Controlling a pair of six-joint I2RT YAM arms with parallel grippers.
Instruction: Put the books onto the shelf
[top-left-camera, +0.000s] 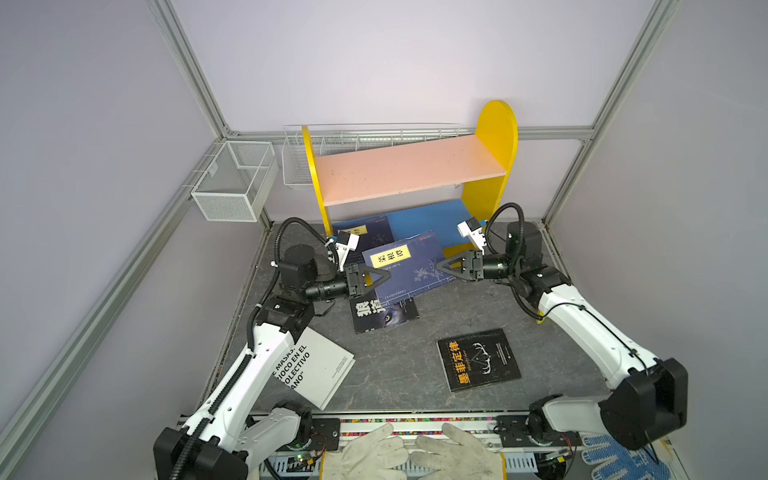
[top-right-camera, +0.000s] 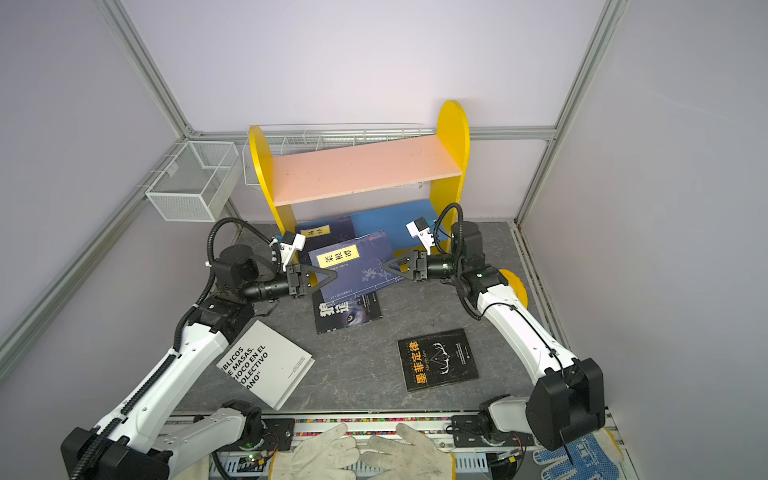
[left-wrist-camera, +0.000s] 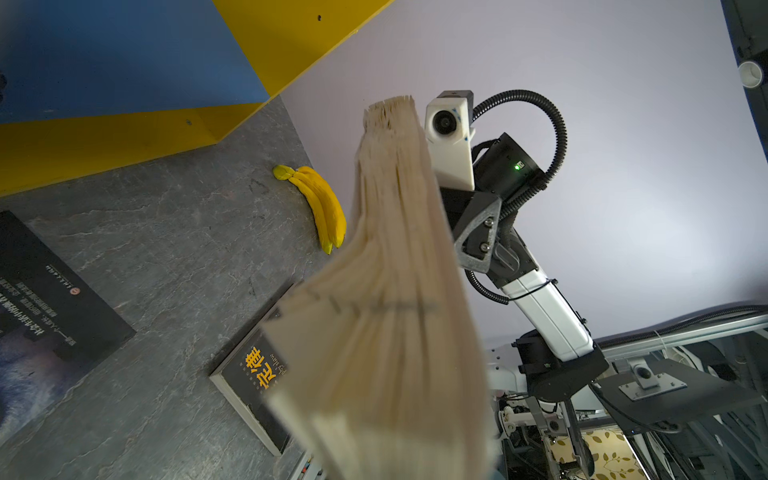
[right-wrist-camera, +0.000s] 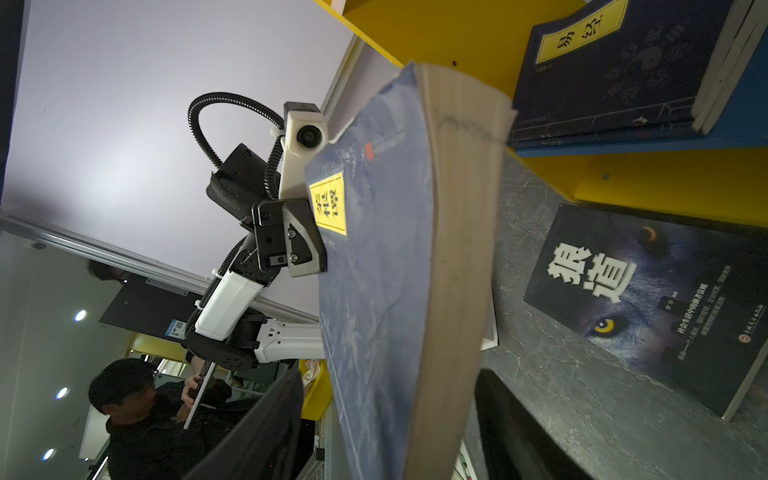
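A navy-blue book (top-left-camera: 405, 266) (top-right-camera: 357, 264) with a yellow title label hangs tilted above the table in front of the shelf (top-left-camera: 411, 166). My left gripper (top-left-camera: 384, 275) is shut on its left edge; in the left wrist view its page edge (left-wrist-camera: 395, 291) hides the fingers. My right gripper (top-left-camera: 438, 268) (right-wrist-camera: 390, 374) stands open around the opposite edge, both fingers apart from the book (right-wrist-camera: 374, 270). More navy books (top-left-camera: 365, 232) (right-wrist-camera: 623, 62) lie on the blue lower board (top-left-camera: 428, 220). On the table lie a black wolf-cover book (top-left-camera: 384, 316), a black book with orange title (top-left-camera: 478, 359) and a white book (top-left-camera: 320, 365).
White wire baskets (top-left-camera: 235, 178) (top-left-camera: 353, 141) hang at the back left and behind the shelf. A toy banana (left-wrist-camera: 320, 203) lies by the right wall. Work gloves (top-left-camera: 415, 453) rest at the front edge. The pink upper board carries nothing.
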